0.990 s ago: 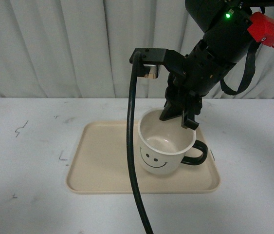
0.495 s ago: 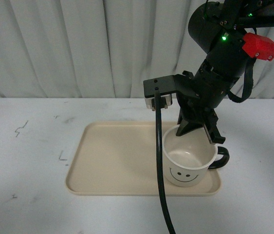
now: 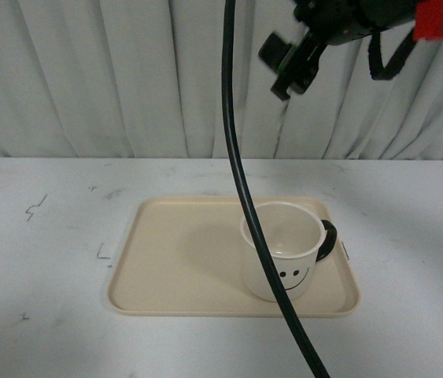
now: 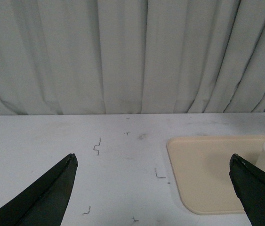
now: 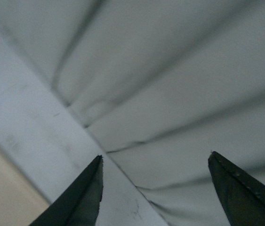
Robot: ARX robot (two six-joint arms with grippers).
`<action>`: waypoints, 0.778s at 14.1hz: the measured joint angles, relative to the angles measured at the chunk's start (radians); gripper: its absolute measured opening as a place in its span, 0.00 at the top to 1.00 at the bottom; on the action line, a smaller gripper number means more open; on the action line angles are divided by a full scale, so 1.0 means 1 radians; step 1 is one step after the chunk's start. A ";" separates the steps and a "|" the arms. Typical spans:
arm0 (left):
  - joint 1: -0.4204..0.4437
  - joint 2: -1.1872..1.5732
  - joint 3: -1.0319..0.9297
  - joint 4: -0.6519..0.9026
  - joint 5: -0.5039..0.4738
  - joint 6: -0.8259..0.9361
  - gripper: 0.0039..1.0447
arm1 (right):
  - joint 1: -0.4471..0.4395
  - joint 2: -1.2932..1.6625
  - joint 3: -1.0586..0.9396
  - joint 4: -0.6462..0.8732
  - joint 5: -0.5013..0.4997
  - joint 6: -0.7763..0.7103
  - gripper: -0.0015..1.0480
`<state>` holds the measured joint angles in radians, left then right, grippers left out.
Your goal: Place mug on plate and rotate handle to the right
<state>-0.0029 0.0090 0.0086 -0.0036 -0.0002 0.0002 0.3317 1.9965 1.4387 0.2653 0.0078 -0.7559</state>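
Both grippers are standing open and holding nothing: the right gripper (image 5: 155, 188) is showing its two dark fingertips (image 5: 83, 195) slightly apart against the grey curtain (image 5: 170, 70), with a strip of white table and a sliver of beige at one corner of that view, while the left gripper (image 4: 153, 188) is showing its fingers (image 4: 47, 193) far apart over the white table (image 4: 76, 150). In the front view the right arm (image 3: 339, 24) is hanging high near the top edge, well above the table and apart from everything on it, and a black cable (image 3: 241, 181) is trailing down from it across the picture, crossing in front of the mug. The mug (image 3: 282, 250) is sitting upright on the plate (image 3: 174, 260), in the plate's right half, its smiley face (image 3: 294, 276) facing the camera and partly crossed by the cable. The handle (image 3: 329, 239) is pointing to the right, slightly toward the back, over the plate's right rim.
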 joint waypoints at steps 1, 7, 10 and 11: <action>0.000 0.000 0.000 0.000 0.000 0.000 0.06 | -0.014 -0.081 -0.223 0.272 0.170 0.248 0.46; 0.000 0.000 0.000 0.000 0.000 0.000 0.06 | -0.167 -0.467 -0.965 0.790 0.144 0.733 0.98; 0.000 0.000 0.000 0.000 0.000 0.000 0.06 | -0.227 -0.665 -1.159 0.794 0.099 0.741 0.98; 0.000 0.000 0.000 0.000 0.000 0.000 0.06 | -0.236 -0.712 -1.205 0.781 0.079 0.741 0.98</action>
<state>-0.0029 0.0090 0.0086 -0.0036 -0.0006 0.0002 0.0956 1.2842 0.2337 1.0466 0.0872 -0.0151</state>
